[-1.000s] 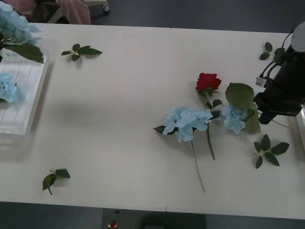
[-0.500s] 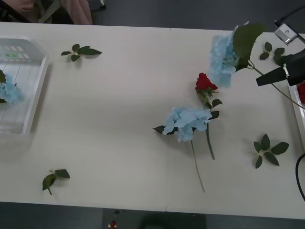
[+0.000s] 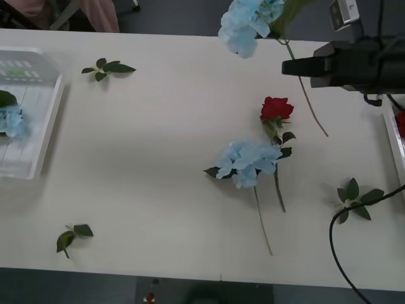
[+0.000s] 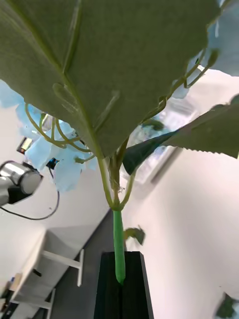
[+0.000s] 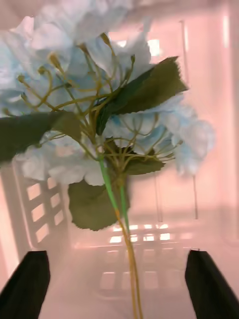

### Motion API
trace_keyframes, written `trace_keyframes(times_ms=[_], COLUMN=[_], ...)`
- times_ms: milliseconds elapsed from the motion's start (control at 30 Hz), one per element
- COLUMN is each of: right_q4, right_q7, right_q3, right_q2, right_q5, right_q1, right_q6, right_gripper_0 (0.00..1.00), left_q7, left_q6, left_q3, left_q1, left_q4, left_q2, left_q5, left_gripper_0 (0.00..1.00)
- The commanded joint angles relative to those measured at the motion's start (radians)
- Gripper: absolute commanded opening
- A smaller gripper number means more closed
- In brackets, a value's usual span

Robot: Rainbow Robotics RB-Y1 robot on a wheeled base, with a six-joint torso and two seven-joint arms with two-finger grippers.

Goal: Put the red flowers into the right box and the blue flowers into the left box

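The right gripper [image 3: 288, 66] pinches a blue flower [image 3: 248, 20] by its stem, aloft over the bench's [image 3: 164, 145] far edge, head far-left, stem trailing near-right. The left gripper's [image 5: 119, 284] jaws are spread above blue flowers in the left box [image 3: 38, 136].

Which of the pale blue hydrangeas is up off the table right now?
The pale blue hydrangea at the table's far edge, its stem clamped in the right pincer. Another hydrangea lies mid-table beside the red rose.
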Motion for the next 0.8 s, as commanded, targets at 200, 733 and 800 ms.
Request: trace_keyframes(times_ms=[200, 733, 800], right_q4=[-0.073, -0.142, -0.142], right_q7=[0.024, 0.016, 0.019], right_q3=[0.072, 0.245, 0.245], right_q2=[0.109, 0.152, 0.152], right_q5=[-0.049, -0.097, -0.097], right_q1=[-0.022, -0.052, -0.055], right_q6=[-0.106, -0.327, -0.328], right_gripper_0=[0.00, 0.00, 0.00], left_q7=[0.062, 0.525, 0.548], left_q6=[0.061, -0.349, -0.350], left_q3=[0.007, -0.183, -0.184], left_q1=[0.025, 0.323, 0.347], left_q4=[-0.173, -0.759, -0.808], left_q2=[0.073, -0.132, -0.183], left_q5=[0.338, 0.505, 0.511], left_gripper_0=[1.00, 1.00, 1.00])
